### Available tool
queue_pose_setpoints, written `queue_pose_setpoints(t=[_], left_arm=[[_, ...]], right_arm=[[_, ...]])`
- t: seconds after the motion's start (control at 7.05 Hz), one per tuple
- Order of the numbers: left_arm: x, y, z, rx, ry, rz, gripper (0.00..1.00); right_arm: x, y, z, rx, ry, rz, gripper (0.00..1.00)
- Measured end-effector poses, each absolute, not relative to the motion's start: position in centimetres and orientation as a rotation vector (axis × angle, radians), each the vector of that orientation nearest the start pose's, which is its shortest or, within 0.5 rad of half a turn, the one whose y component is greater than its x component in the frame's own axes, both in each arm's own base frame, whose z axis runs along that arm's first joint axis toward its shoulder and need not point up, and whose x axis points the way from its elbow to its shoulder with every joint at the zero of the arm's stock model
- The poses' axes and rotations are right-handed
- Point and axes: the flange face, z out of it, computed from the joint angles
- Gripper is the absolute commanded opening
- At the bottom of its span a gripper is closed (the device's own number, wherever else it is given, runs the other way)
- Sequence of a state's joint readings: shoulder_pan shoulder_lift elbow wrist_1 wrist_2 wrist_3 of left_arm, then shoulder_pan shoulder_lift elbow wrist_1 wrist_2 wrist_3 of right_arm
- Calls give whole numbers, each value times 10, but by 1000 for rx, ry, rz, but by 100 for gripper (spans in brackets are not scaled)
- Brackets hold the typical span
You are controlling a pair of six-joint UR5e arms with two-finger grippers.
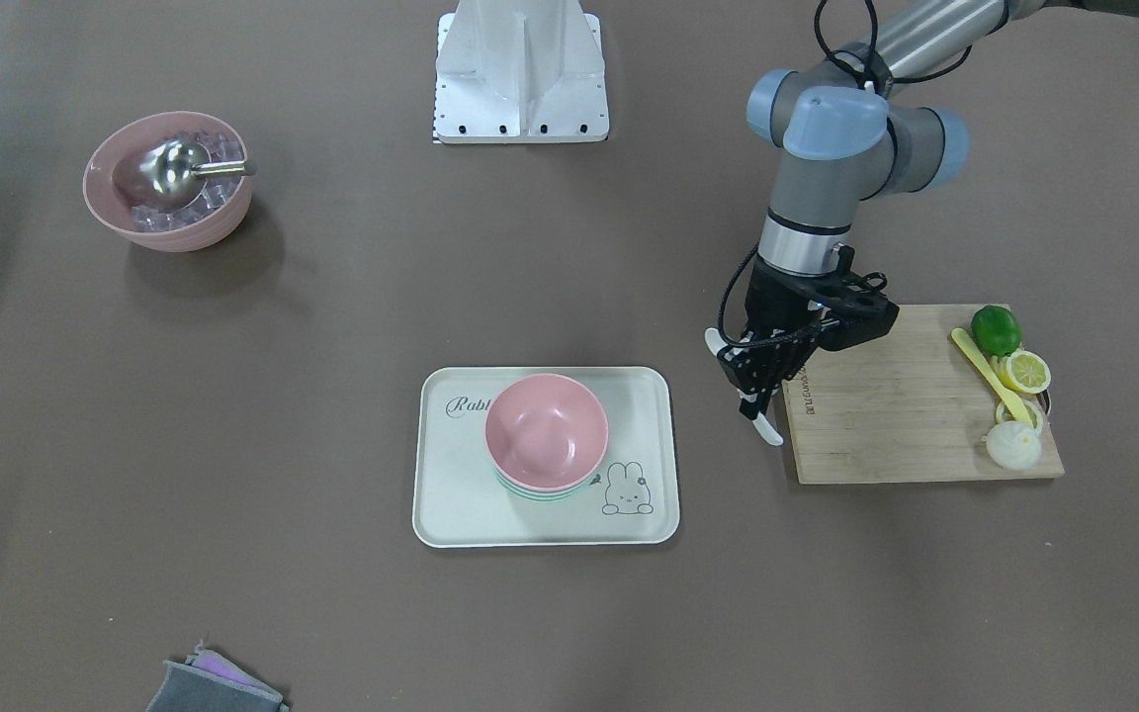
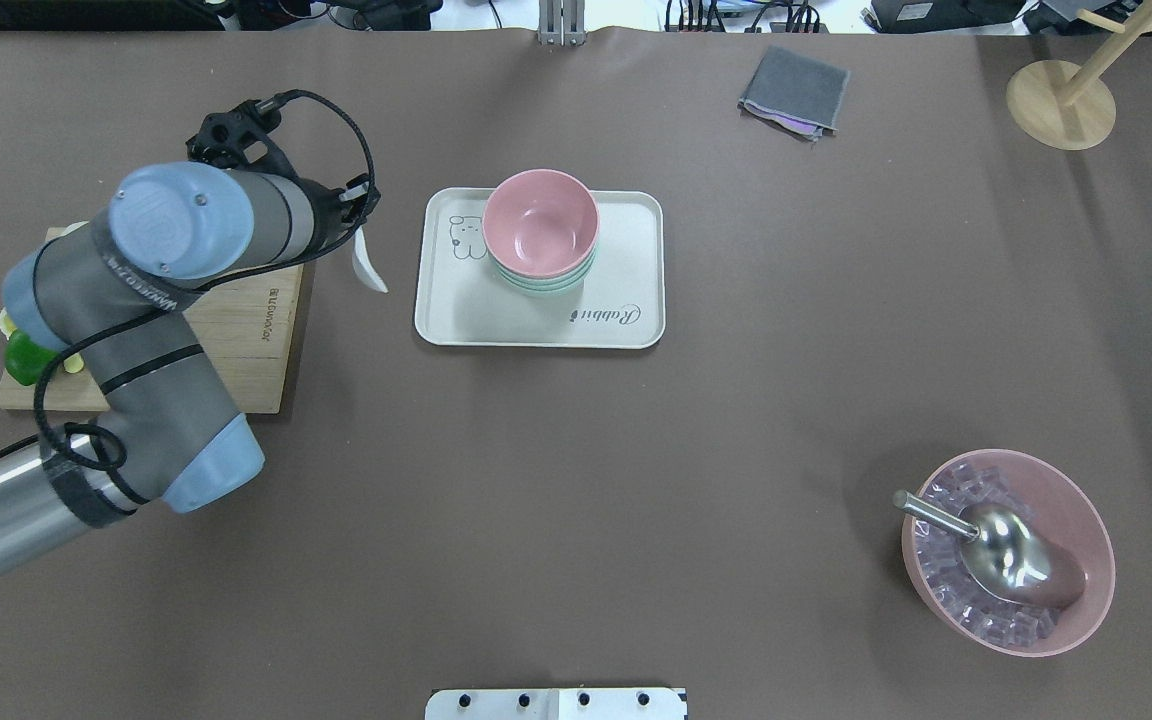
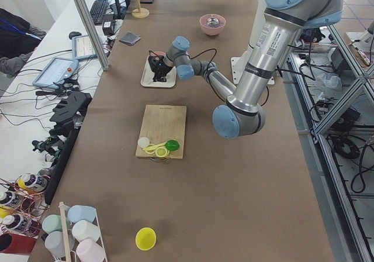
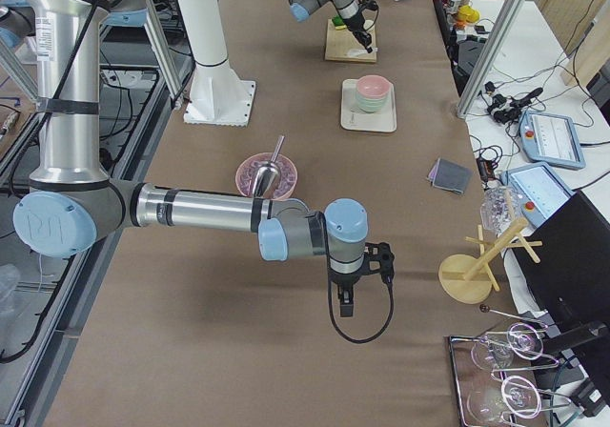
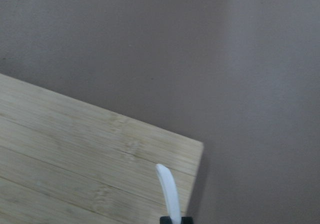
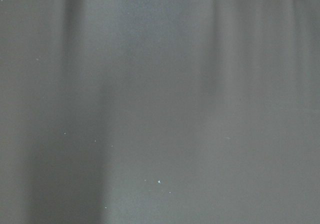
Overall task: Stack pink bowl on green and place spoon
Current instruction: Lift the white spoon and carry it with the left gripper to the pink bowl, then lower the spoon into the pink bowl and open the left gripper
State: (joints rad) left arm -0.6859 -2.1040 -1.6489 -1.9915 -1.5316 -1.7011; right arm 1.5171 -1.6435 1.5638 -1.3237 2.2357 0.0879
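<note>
One white plastic spoon (image 1: 767,428) was pinched mid-length in the left gripper (image 1: 749,381) beside the wooden cutting board (image 1: 896,415), the stacked round pink bowl (image 1: 547,430) lying off toward the robot's right.

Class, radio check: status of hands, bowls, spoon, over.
Left hand shut on white spoon, at cutting board edge. Right hand: empty, cannot tell whether open. Pink bowl stacked on green bowl. Nothing in the way.

The green bowl (image 1: 535,492) shows only a rim sliver beneath the pink bowl (image 1: 547,431). The left gripper (image 1: 759,376) hides the middle of the white spoon (image 1: 770,430); the wrist view crops its base. The right gripper (image 4: 345,305) is in the side view, but whether its jaws are open cannot be told.
</note>
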Motion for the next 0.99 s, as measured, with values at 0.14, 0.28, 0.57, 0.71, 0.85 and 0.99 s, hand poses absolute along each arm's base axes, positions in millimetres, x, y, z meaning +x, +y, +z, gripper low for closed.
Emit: queue_pose_setpoints(t=[0.14,0.28,0.57,0.71,0.85,0.99], left_arm=[[452,-550,235,325,1024,-858,0],[473,-569,209,327,1023,-937,0],[514,-587,176,342,1010,-1009,0],[534,-580,170,345,1006,-1005,0],[548,-570,168,348,1003,-992,0],[559,-560,168,355,1001,-979,0]], right_arm=[[46,-472,682,119,-677,-24,100],[46,-471,683,122,-679,-24,100],[46,-471,682,124,-683,-24,100],[47,-472,682,125,-683,-24,100],[47,-472,682,126,-683,-23,100],[48,-472,682,126,-683,-22,100]])
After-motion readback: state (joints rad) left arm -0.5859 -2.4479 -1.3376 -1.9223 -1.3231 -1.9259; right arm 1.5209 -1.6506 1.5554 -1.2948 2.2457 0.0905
